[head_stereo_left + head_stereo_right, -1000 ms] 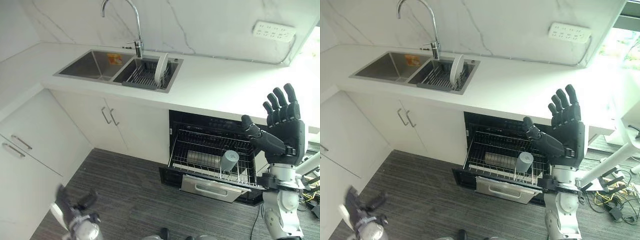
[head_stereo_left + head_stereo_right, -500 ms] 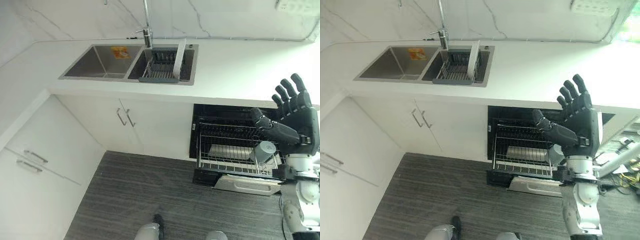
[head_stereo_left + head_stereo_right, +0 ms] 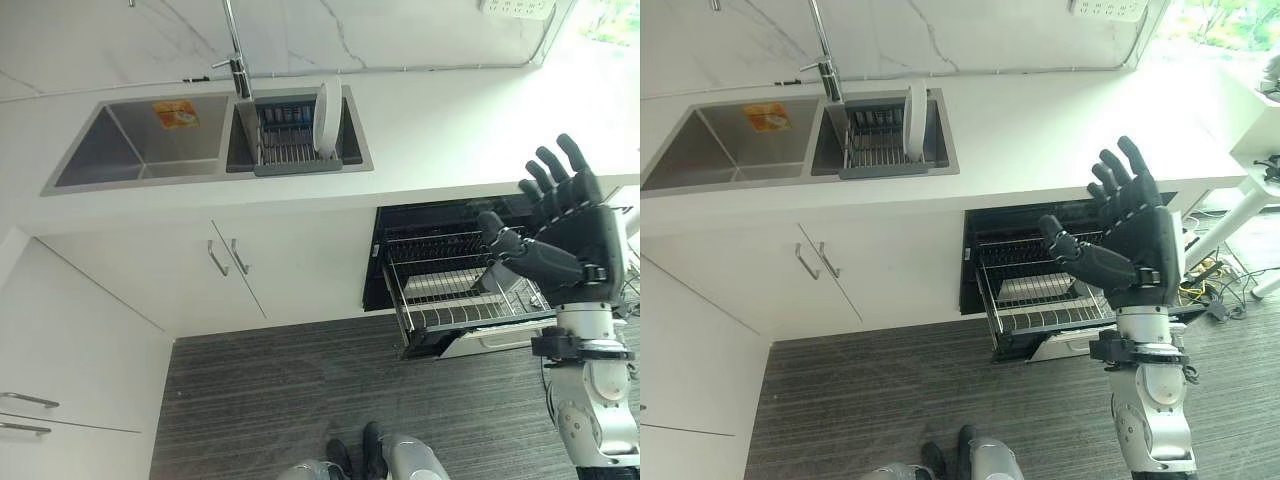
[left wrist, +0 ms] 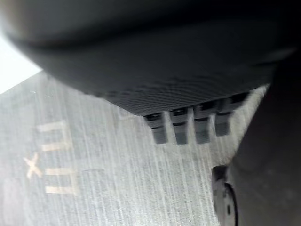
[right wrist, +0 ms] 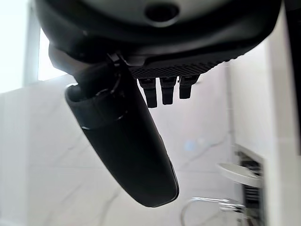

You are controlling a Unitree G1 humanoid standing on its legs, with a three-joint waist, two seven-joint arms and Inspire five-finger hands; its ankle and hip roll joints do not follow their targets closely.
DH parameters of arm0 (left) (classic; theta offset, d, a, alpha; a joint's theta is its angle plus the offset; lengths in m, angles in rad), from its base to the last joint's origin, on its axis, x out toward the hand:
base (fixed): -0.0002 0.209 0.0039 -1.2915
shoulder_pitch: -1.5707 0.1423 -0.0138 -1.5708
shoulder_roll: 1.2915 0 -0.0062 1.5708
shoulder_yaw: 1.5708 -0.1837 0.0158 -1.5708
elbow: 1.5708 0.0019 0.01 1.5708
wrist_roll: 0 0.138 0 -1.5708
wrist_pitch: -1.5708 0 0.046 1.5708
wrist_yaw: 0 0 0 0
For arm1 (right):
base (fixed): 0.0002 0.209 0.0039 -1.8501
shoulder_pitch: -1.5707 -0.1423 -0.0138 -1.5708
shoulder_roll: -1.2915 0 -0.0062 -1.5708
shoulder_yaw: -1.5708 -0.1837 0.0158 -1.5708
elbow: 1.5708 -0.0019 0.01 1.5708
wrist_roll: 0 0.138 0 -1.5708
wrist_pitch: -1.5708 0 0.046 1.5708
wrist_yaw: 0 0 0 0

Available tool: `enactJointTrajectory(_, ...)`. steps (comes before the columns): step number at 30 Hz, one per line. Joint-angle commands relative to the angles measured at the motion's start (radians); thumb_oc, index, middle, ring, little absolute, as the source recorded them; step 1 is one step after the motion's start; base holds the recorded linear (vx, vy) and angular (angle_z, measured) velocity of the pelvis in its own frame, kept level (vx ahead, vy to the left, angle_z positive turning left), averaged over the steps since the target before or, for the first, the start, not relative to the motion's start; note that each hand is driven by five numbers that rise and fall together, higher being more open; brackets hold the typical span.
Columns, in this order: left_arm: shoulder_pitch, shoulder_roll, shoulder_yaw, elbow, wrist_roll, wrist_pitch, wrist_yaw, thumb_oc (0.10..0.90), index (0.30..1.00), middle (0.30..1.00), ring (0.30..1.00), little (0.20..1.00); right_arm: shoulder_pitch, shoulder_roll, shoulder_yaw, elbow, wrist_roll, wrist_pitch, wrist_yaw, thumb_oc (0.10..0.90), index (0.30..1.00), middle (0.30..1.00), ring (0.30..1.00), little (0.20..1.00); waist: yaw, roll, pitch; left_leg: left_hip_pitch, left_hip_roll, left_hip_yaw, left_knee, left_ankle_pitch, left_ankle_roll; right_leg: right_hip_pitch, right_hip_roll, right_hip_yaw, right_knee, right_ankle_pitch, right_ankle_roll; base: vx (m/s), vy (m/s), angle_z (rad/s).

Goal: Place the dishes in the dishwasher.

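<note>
Right hand [image 3: 572, 232]: raised, fingers spread, holding nothing, above the pulled-out dishwasher rack [image 3: 450, 290]. Left hand [image 4: 188, 84]: fingers straight over grey floor [image 4: 94, 179]. White plate [image 3: 325, 118]: upright in sink rack [image 3: 290, 145]

White plate [image 3: 328, 118] upright in sink rack [image 3: 290, 150]; dishwasher [image 3: 455, 290] basket pulled out.

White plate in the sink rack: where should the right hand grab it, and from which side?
Judging by its pose, take the plate by its top rim, coming from above. It stands on edge in the rack in the sink, so only the upper rim is free. The right hand is open, raised by the dishwasher rack.
</note>
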Motion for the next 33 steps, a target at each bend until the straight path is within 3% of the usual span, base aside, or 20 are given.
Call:
enactJointTrajectory(1, -0.029, -0.043, 0.006, -0.059, -0.050, -0.050, -0.004, 0.800, 0.900, 0.900, 0.900, 0.900, -0.103, -0.056, -0.034, -0.035, 0.051, -0.041, 0.011, 0.800, 0.900, 0.900, 0.900, 0.900, 0.020, -0.052, -0.039, 0.095, 0.016, -0.099, 0.114, -0.015, -0.003, 0.080, -0.063, 0.053, -0.065, -0.048, 0.043, 0.33, -0.156, -0.54)
enactJointTrajectory(2, -0.031, -0.046, 0.006, -0.069, -0.056, -0.049, -0.001, 0.800, 0.900, 0.900, 0.900, 0.900, -0.103, -0.061, -0.034, -0.033, 0.054, -0.040, 0.009, 0.800, 0.900, 0.900, 0.900, 0.900, 0.026, -0.054, -0.026, 0.054, 0.032, -0.110, 0.206, 0.005, -0.017, 0.098, -0.060, 0.059, -0.065, -0.055, 0.031, 0.20, -0.099, -0.62)
enactJointTrajectory(5, -0.027, -0.053, 0.011, -0.097, -0.067, -0.051, -0.003, 0.800, 0.900, 0.900, 0.900, 0.900, -0.108, -0.053, -0.022, -0.024, 0.058, -0.049, 0.030, 0.800, 0.900, 0.900, 0.900, 0.900, 0.045, -0.053, -0.002, -0.052, 0.044, -0.155, 0.298, 0.049, -0.023, 0.122, -0.045, 0.093, -0.065, -0.061, 0.014, 0.14, 0.000, -0.27)
enactJointTrajectory(8, -0.012, -0.065, 0.033, -0.125, -0.090, -0.022, -0.013, 0.800, 0.900, 0.900, 0.900, 0.900, -0.132, -0.032, -0.001, -0.027, 0.013, -0.031, 0.051, 0.800, 0.900, 0.900, 0.900, 0.900, 0.074, -0.042, 0.010, -0.061, 0.015, -0.191, 0.147, 0.054, -0.005, 0.148, -0.032, 0.149, -0.065, -0.077, 0.025, 0.26, 0.188, -0.42)
enactJointTrajectory(9, -0.005, -0.070, 0.039, -0.124, -0.084, -0.026, -0.010, 0.800, 0.900, 0.900, 0.900, 0.900, -0.138, -0.031, 0.011, -0.030, -0.002, -0.024, 0.042, 0.800, 0.900, 0.900, 0.900, 0.900, 0.085, -0.028, 0.015, -0.086, 0.021, -0.217, 0.091, 0.064, -0.010, 0.163, -0.015, 0.162, -0.065, -0.089, 0.028, 0.25, 0.221, -0.65)
enactJointTrajectory(12, 0.018, -0.076, 0.031, -0.068, -0.061, -0.086, -0.004, 0.800, 0.900, 0.900, 0.900, 0.900, -0.166, -0.045, 0.060, -0.036, -0.018, -0.027, -0.005, 0.800, 0.900, 0.900, 0.900, 0.900, 0.115, 0.011, 0.016, -0.226, 0.072, -0.305, 0.091, 0.113, -0.047, 0.216, 0.024, 0.207, -0.065, -0.132, 0.028, 0.34, 0.304, -0.51)
enactJointTrajectory(15, 0.011, -0.062, 0.051, -0.046, -0.105, -0.068, -0.042, 0.800, 0.900, 0.900, 0.900, 0.900, -0.173, -0.054, 0.071, -0.049, -0.062, -0.033, -0.029, 0.800, 0.900, 0.900, 0.900, 0.900, 0.105, 0.016, -0.001, -0.207, 0.080, -0.252, 0.091, 0.068, -0.024, 0.242, -0.007, 0.199, -0.065, -0.155, 0.051, 0.29, 0.348, -0.62)
enactJointTrajectory(17, 0.006, -0.058, 0.053, -0.052, -0.061, -0.075, -0.041, 0.800, 0.900, 0.900, 0.900, 0.900, -0.154, -0.057, 0.059, -0.060, -0.061, -0.052, -0.016, 0.800, 0.900, 0.900, 0.900, 0.900, 0.098, 0.017, -0.011, -0.173, 0.070, -0.254, 0.091, 0.037, -0.006, 0.245, -0.027, 0.187, -0.065, -0.149, 0.062, 0.24, 0.258, -0.57)
enactJointTrajectory(19, -0.011, -0.050, 0.021, -0.063, 0.002, -0.077, -0.023, 0.800, 0.900, 0.900, 0.900, 0.900, -0.138, -0.050, 0.039, -0.080, -0.050, -0.046, -0.012, 0.800, 0.900, 0.900, 0.900, 0.900, 0.089, 0.024, -0.026, -0.130, 0.058, -0.255, 0.091, -0.004, 0.022, 0.239, -0.046, 0.157, -0.065, -0.134, 0.068, 0.20, 0.183, -0.45)
enactJointTrajectory(25, -0.018, -0.037, -0.022, -0.052, -0.041, -0.038, -0.014, 0.800, 0.900, 0.900, 0.900, 0.900, -0.136, -0.021, 0.044, -0.095, -0.036, -0.037, 0.009, 0.800, 0.900, 0.900, 0.900, 0.900, 0.079, 0.032, -0.046, -0.093, 0.036, -0.238, 0.091, -0.051, 0.068, 0.222, -0.063, 0.121, -0.065, -0.075, 0.085, 0.14, 0.172, -0.18)
enactJointTrajectory(30, -0.009, -0.035, -0.012, -0.050, -0.093, -0.025, 0.003, 0.800, 0.900, 0.900, 0.900, 0.900, -0.150, -0.010, 0.073, -0.081, -0.031, -0.033, 0.030, 0.800, 0.900, 0.900, 0.900, 0.900, 0.099, 0.025, -0.043, -0.079, 0.046, -0.193, 0.091, -0.076, 0.076, 0.160, -0.074, 0.030, -0.065, -0.032, 0.096, 0.00, 0.035, -0.31)
enactJointTrajectory(33, 0.002, -0.038, 0.000, -0.052, -0.094, -0.039, 0.003, 0.800, 0.900, 0.900, 0.900, 0.900, -0.156, -0.021, 0.072, -0.073, -0.026, -0.045, 0.045, 0.800, 0.900, 0.900, 0.900, 0.900, 0.096, 0.021, -0.029, -0.078, 0.047, -0.194, 0.091, -0.089, 0.071, 0.088, -0.088, 0.034, -0.065, -0.025, 0.102, -0.04, -0.081, -0.52)
